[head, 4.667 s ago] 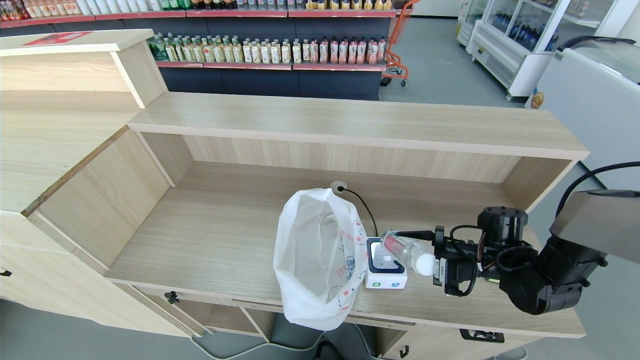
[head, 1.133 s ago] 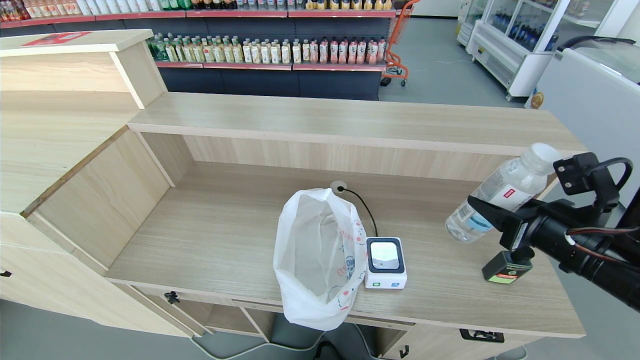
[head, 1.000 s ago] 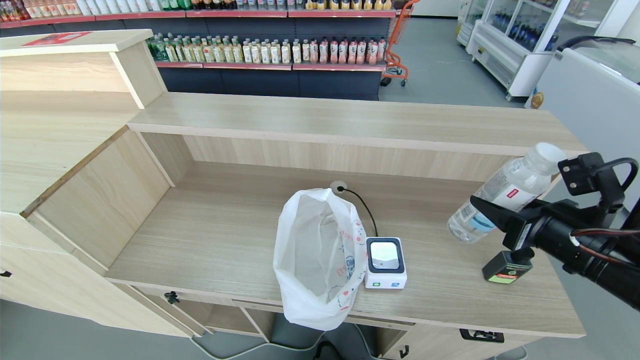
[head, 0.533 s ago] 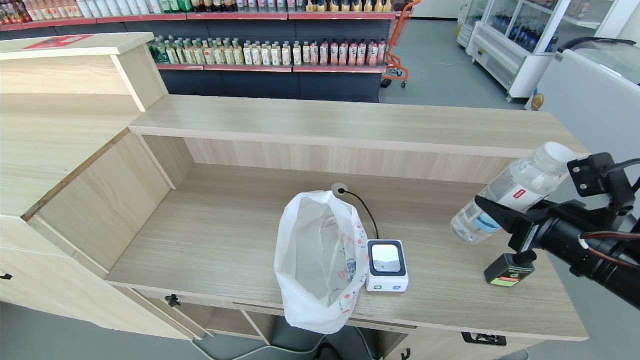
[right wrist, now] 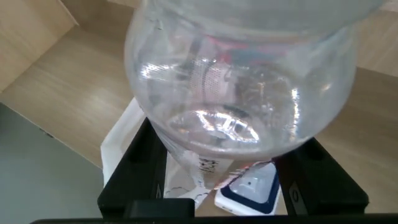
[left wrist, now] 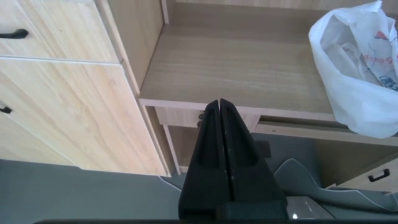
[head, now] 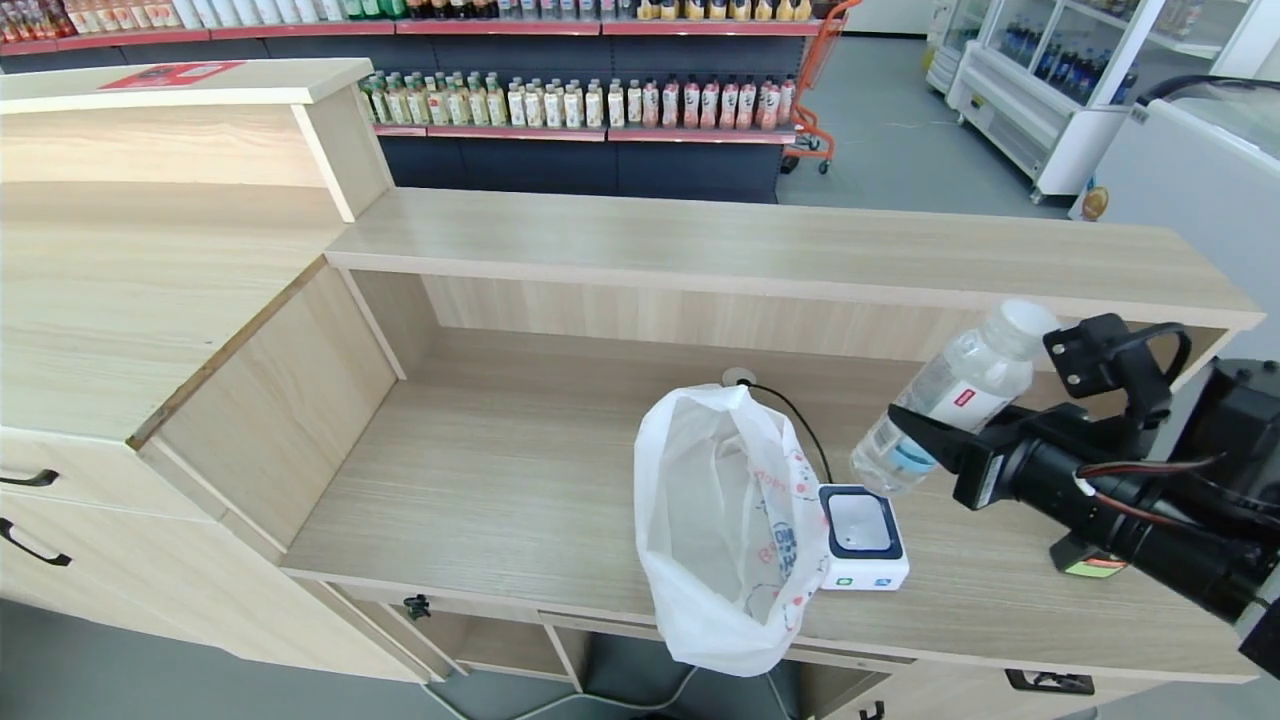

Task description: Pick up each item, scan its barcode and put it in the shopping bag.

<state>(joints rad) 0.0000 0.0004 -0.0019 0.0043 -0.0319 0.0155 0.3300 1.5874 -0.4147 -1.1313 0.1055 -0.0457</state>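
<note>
Holding the bottle (head: 945, 395) tilted, the right tool (head: 922, 437) hangs above the scanner (head: 862, 537).

No legible text; red label on the water bottle (head: 945, 392) and red print on the shopping bag (head: 715, 520) unreadable.

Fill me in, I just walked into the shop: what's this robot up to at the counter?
The right gripper holds a clear water bottle tilted in the air over the wooden counter, just right of the barcode scanner and the open white shopping bag. The bottle is not in the bag yet. A small dark item lies on the counter by that arm. The left gripper is held high before the counter, jaws shut and empty.
</note>
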